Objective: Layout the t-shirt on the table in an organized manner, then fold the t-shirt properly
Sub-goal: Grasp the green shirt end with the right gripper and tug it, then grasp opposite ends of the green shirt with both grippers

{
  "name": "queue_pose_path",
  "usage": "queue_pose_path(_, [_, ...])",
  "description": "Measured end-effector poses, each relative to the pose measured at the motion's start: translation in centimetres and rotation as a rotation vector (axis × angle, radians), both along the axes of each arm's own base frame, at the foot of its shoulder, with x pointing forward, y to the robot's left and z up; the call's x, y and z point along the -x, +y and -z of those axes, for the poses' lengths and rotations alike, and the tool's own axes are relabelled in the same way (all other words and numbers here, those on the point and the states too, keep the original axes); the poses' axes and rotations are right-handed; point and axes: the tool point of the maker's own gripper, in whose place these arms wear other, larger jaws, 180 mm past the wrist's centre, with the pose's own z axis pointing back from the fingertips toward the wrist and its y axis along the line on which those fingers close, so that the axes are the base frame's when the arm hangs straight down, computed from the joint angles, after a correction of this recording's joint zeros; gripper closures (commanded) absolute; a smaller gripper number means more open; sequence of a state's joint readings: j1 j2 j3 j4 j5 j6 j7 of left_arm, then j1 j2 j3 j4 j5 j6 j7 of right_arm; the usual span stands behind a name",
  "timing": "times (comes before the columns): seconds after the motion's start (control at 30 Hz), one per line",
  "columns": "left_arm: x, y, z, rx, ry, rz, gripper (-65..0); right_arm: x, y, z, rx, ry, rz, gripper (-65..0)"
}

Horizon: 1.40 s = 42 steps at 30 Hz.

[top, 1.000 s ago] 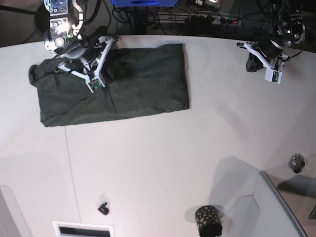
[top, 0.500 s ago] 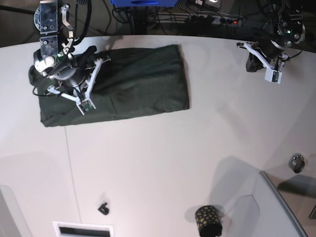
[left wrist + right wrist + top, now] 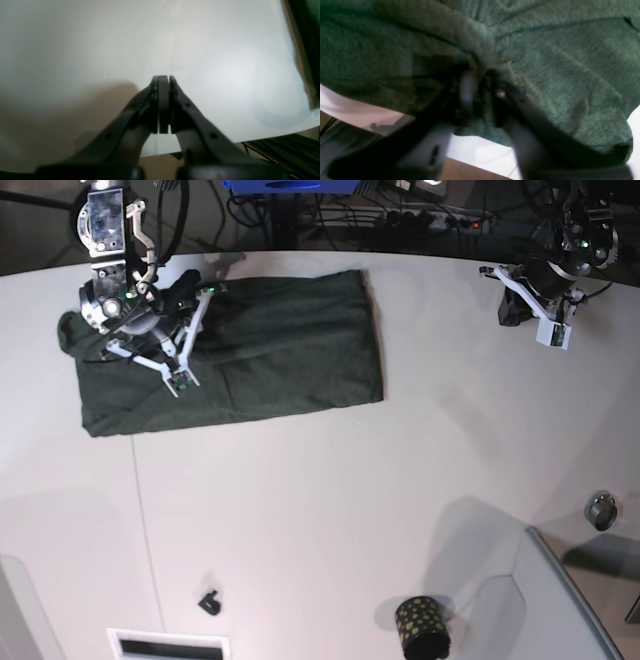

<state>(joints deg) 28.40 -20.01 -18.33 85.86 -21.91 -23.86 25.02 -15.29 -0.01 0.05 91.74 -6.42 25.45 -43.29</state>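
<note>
The dark green t-shirt (image 3: pixel 250 345) lies folded near the table's (image 3: pixel 330 510) far edge, the right gripper (image 3: pixel 480 82) over its sleeve end, jaws slightly parted around a bunched fold, while the left gripper (image 3: pixel 163 82), well apart from the shirt, is closed on nothing.

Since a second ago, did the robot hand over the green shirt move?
Yes. In the base view the right gripper went from near the t-shirt's middle toward its left end, away from the far-right left gripper.
</note>
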Motion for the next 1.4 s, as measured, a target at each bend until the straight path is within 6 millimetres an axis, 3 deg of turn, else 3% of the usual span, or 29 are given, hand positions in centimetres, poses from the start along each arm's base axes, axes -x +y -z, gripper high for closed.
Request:
queue_pose_path(0.1, [0.0,0.0,0.0,0.0,0.0,-0.001,0.0,0.0,-0.3,-0.5,0.004,-0.012,0.011,-21.5])
queue_pose_path(0.27, [-0.8,-0.2,-0.2,0.002,-0.016,0.004,0.0,-2.4,-3.6,-5.9,0.034,-0.201,0.117,-21.5])
queue_pose_path(0.33, [-1.1,-0.5,-0.3,0.01,-0.025,0.004,0.0,-2.6,-3.1,-7.2,0.014,-0.26,0.117,-21.5])
queue_pose_path(0.43, [-1.1,-1.6,-0.5,0.027,-0.034,-0.003,0.0,-1.8,-1.1,-6.9,-0.027,-0.245,0.075,-21.5])
queue_pose_path(0.5, [-1.7,-3.3,-1.3,0.046,-0.066,0.018,0.0,-1.9,-0.4,-7.0,-0.037,-0.25,0.057,-21.5])
queue_pose_path(0.6, [-2.7,-7.6,-2.2,0.102,-0.105,0.112,0.0,-1.4,0.4,-6.7,-0.036,-0.241,0.032,-21.5])
queue_pose_path(0.7, [-2.4,-12.3,-2.3,0.169,-0.1,0.213,0.0,-0.6,3.2,-6.2,-0.083,-0.215,-0.036,-21.5])
queue_pose_path(0.8, [-2.6,-15.8,-2.4,0.213,-0.1,0.298,0.0,-1.7,3.9,-3.7,-0.101,-0.165,-0.049,-21.5])
queue_pose_path(0.9, [-3.7,-18.2,-3.4,0.257,-0.147,0.3,0.0,-2.7,1.3,-2.3,-0.065,-0.135,0.023,-21.0])
queue_pose_path(1.1, [-2.2,-23.0,-3.8,0.346,-0.134,0.372,0.0,-3.6,-7.5,-7.1,0.037,-0.28,0.232,-19.1])
queue_pose_path(1.23, [-2.4,-25.7,-3.6,0.394,-0.131,0.401,0.0,-4.6,-16.4,-9.4,0.125,-0.354,0.481,-34.4])
queue_pose_path(1.3, [-2.5,-26.5,-2.3,0.375,-0.105,0.415,0.0,-4.9,-18.2,-9.0,0.118,-0.335,0.49,-38.6])
queue_pose_path(1.4, [-1.8,-25.9,0.5,0.262,-0.049,0.452,0.0,-3.8,-18.5,-6.8,0.054,-0.217,0.468,-38.4])
